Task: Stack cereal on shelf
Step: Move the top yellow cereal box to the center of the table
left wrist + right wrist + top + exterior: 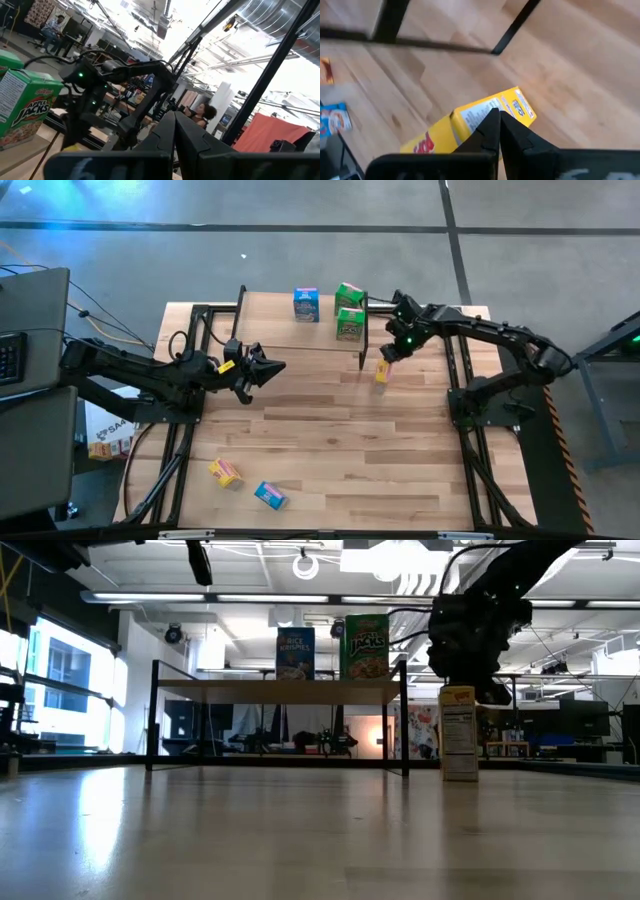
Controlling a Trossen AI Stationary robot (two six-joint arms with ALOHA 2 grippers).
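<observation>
High view: right gripper (389, 353) hangs just above the yellow box (381, 372), which stands on the tabletop (330, 440) just off the shelf (275, 330) leg at the shelf's 4 o'clock corner. From the gripper the box lies at about 7 o'clock, almost directly under it. Right wrist view confirms: the dark fingers (492, 131) are pinched together, nothing between them, tips over the box's upper end. So clenched but empty, not grasping the box. Low view shows the box upright on its short end, long axis vertical, gripper mass right over the box top; contact or a small gap, can't tell.

Shelf already carries a blue box (306, 304) and two green boxes (349, 312), stacked or abutting at the shelf's right end. From the yellow box the shelf top lies toward 10–11 o'clock and higher.

Left gripper (268, 367) waits near table centre-left, fingers closed, holding nothing, well apart from the yellow box. Right arm is clearly nearer.

Two more boxes lie flat near the front edge at 7 o'clock of the table: another yellow one (225, 472) and a blue one (270, 496).

Judgement: the right gripper would need to open before it could take the upright box by its narrow faces.
</observation>
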